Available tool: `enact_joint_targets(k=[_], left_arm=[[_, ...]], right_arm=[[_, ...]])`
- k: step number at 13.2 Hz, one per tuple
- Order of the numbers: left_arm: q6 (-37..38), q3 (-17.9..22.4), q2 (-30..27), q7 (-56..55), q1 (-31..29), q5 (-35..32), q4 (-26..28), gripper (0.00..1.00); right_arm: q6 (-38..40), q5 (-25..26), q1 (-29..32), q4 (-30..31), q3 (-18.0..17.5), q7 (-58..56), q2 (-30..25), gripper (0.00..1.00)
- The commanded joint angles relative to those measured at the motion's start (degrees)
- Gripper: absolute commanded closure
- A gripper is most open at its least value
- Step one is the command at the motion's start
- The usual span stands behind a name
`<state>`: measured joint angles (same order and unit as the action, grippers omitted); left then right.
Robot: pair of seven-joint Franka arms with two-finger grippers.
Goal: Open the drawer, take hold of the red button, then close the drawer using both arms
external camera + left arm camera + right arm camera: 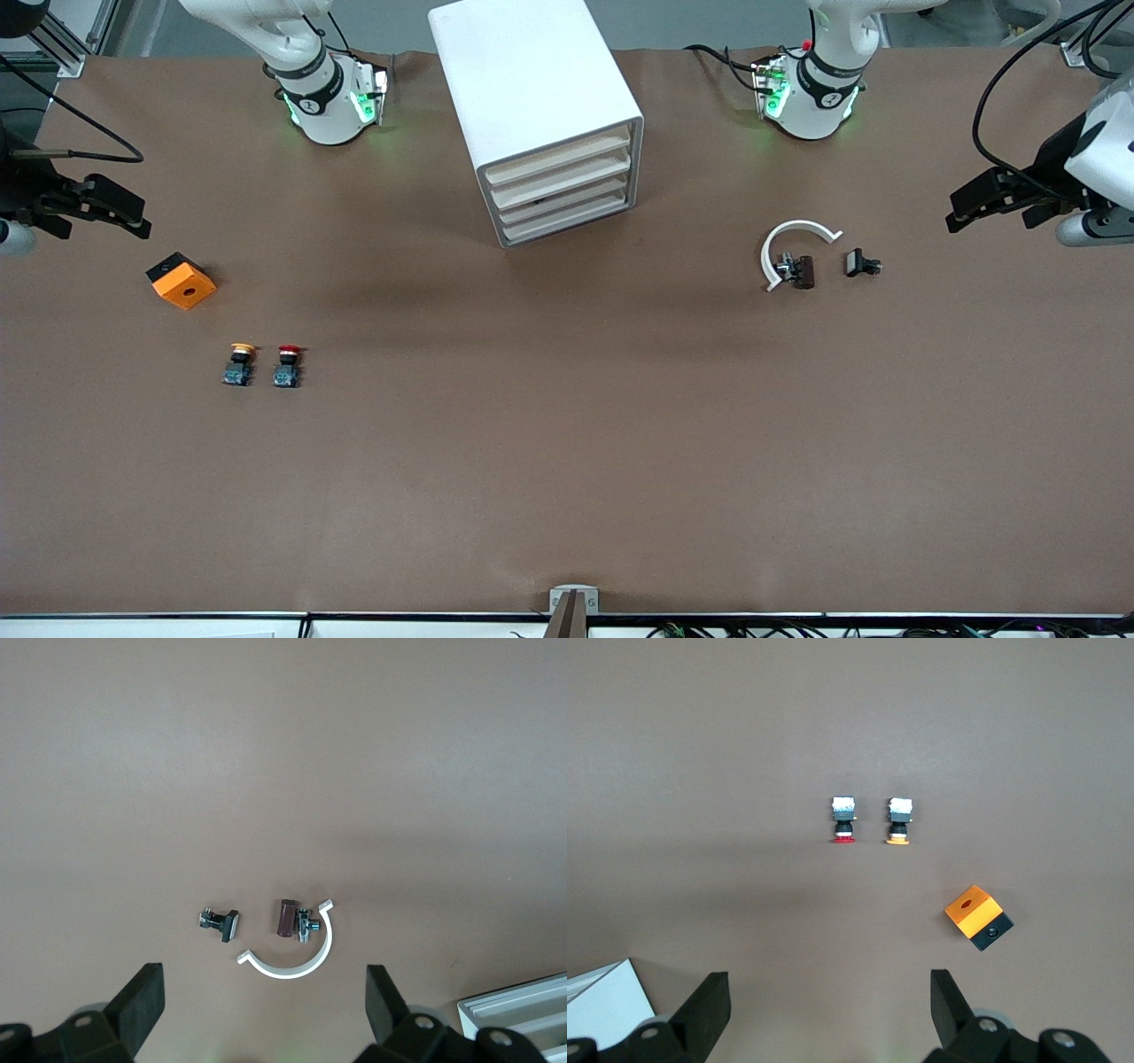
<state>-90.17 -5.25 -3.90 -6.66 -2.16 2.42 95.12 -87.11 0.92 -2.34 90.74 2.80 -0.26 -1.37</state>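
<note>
On the brown table [567, 461], toward the right arm's end, the red button [287, 365] lies beside a yellow button [238, 364], nearer the front camera than an orange cube [182, 281]. The white drawer cabinet [540, 115] stands mid-table near the edge where the arm bases stand, drawers closed. The right gripper [106, 213] and left gripper [997, 204] hover at opposite table ends, jaws spread, holding nothing

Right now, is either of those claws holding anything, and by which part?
Nothing is held. The left gripper and the right gripper both hang open and empty over the table's ends.
</note>
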Motion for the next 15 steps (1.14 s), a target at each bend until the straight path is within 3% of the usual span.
enact_joint_targets(k=[1,6,15], left_arm=[[-1.4,-0.7,-2.2,0.1,-0.1,0.5,2.3,0.00],[-1.4,-5.1,-1.9,0.0,-1.2,-4.8,1.9,0.00],[-1.4,-4.9,-0.6,0.2,-2.8,-4.1,-0.1,0.00]], right_arm=[[0.2,0.4,0.3,0.6,-0.2,-0.4,-0.7,0.00],[0.6,0.4,-0.1,0.6,-0.3,-0.4,-0.7,0.00],[0.6,0.4,-0.2,0.6,-0.3,-0.4,-0.7,0.00]])
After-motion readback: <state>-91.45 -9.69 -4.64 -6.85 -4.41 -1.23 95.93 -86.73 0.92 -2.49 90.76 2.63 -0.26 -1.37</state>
